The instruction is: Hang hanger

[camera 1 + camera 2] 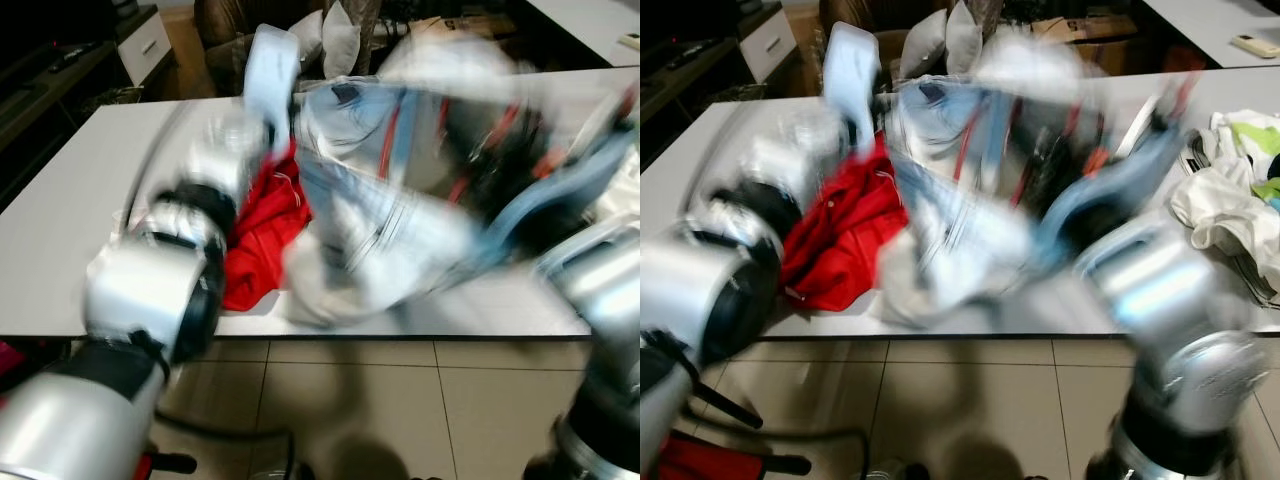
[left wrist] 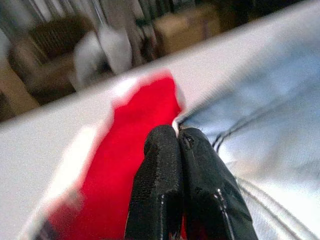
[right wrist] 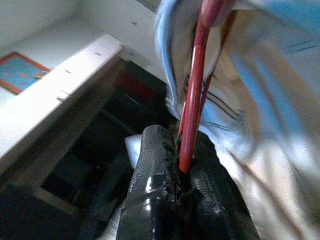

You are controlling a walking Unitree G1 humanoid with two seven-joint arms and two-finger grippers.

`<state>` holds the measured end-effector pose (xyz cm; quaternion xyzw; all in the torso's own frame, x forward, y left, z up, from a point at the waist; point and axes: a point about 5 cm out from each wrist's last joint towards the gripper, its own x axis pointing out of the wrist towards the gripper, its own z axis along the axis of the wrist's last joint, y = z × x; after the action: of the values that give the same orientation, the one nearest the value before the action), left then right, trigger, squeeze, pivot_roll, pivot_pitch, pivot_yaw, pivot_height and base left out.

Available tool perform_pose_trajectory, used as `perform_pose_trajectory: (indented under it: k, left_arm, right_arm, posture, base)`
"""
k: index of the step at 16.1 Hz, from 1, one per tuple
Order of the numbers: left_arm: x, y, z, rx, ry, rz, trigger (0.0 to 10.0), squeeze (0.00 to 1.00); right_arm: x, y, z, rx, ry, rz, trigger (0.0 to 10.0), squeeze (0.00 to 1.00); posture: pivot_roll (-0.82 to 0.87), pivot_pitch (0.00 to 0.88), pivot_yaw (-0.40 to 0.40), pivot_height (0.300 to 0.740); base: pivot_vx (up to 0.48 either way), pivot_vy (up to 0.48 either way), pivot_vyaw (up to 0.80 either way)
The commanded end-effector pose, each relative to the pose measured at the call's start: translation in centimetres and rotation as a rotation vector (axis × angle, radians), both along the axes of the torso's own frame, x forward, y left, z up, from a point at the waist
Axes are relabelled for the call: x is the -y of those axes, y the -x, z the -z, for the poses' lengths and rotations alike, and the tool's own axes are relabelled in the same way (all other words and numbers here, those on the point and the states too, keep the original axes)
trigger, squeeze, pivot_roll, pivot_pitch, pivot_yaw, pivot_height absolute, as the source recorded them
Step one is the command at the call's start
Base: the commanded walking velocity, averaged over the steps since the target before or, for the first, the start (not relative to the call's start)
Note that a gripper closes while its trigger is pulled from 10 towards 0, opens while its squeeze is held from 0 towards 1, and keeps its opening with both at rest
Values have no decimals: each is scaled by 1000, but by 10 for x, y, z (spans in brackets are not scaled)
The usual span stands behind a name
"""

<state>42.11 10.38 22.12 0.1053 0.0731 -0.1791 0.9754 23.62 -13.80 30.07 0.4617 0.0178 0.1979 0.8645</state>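
Right gripper (image 3: pixel 181 167) clamped on red hanger (image 3: pixel 192 100) inside pale blue denim (image 1: pixel 370 200), left gripper (image 2: pixel 179 142) pinched closed at denim's edge, red garment (image 1: pixel 262 240) on table (image 1: pixel 70 210), heavy blur.

From my seat, the surface (image 1: pixel 60 230) runs across the head views from nine o'clock to three o'clock, its near edge toward me and the floor (image 1: pixel 400 400) below at six. A crumpled garment (image 1: pixel 262 235) lies on the surface at about ten o'clock of centre, touching the denim garment (image 1: pixel 370 225), which is lifted over the middle. A hanger (image 3: pixel 192 100) sits inside the denim garment. My left gripper (image 2: pixel 175 137) meets the denim garment's edge just beside the crumpled one. My right gripper (image 3: pixel 180 165) grips the hanger at two o'clock. More clothes (image 1: pixel 1230 200) lie at three o'clock. Cushions (image 1: pixel 945 40) sit behind the surface at twelve.
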Motion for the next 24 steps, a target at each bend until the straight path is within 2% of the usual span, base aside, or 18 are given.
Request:
perform_pose_trajectory:
  k: [1,2,3,4,5,7,8,11,13,14,15,16,18,21,24]
  left_arm:
    - [-6,5,24,-67,-52,3,0,0]
    - [-6,8,35,-93,-60,12,0,0]
    - [-3,24,78,-209,-46,73,0,0]
    - [-2,28,87,-239,-31,99,0,0]
    - [1,39,106,-295,19,150,0,0]
    - [4,47,117,-320,90,220,0,0]
    - [4,50,118,-312,157,254,0,0]
    - [-3,58,122,-280,286,281,0,0]
    - [-5,74,129,-249,355,291,0,0]
    - [-5,80,129,-226,369,308,2039,0]
    - [-4,89,127,-200,381,312,8980,0]
    - [-5,95,119,-162,401,313,10000,0]
    - [-7,105,103,-112,430,296,10000,0]
    - [-11,114,97,-91,415,266,10000,0]
    - [-9,124,89,-99,415,259,10000,0]
  right_arm:
    - [2,6,-17,79,-21,-31,10000,0]
    - [4,5,-22,92,-16,-29,10000,0]
    - [10,1,-35,111,-36,-28,10000,0]
    - [11,0,-37,114,-40,-31,10000,0]
    - [13,-3,-41,102,-35,-44,10000,0]
    - [15,-8,-43,86,-34,-46,10000,0]
    - [17,-13,-43,78,-18,-40,10000,0]
    - [15,-27,-29,59,175,-11,10000,0]
    - [9,-29,-26,54,149,-43,10000,0]
    - [7,-30,-24,50,153,-52,10000,0]
    - [5,-32,-21,46,157,-69,10000,0]
    - [4,-33,-17,40,157,-81,10000,0]
    - [3,-34,-11,28,153,-89,10000,0]
    - [3,-33,-8,23,152,-74,10000,0]
    - [3,-32,-6,24,147,-76,10000,0]
  posture:
    - [-42,0,119,740]
    - [-43,0,117,740]
    - [-49,0,104,740]
    - [-48,0,97,740]
    - [-47,0,86,740]
    - [-46,0,64,740]
    - [-41,0,55,740]
    - [-27,0,39,740]
    - [-19,0,26,740]
    - [-19,0,21,740]
    - [-13,0,10,740]
    - [-10,0,4,740]
    - [-7,9,7,740]
    - [-13,18,18,740]
    - [-14,25,21,740]
  base:
    - [0,0,0]
    - [0,0,0]
    - [0,0,0]
    - [0,0,0]
    - [0,0,0]
    - [0,0,0]
    - [0,0,0]
    - [0,0,0]
    - [0,0,0]
    - [0,0,0]
    - [0,0,0]
    - [0,0,0]
    - [0,0,0]
    - [0,0,0]
    - [0,-480,175]
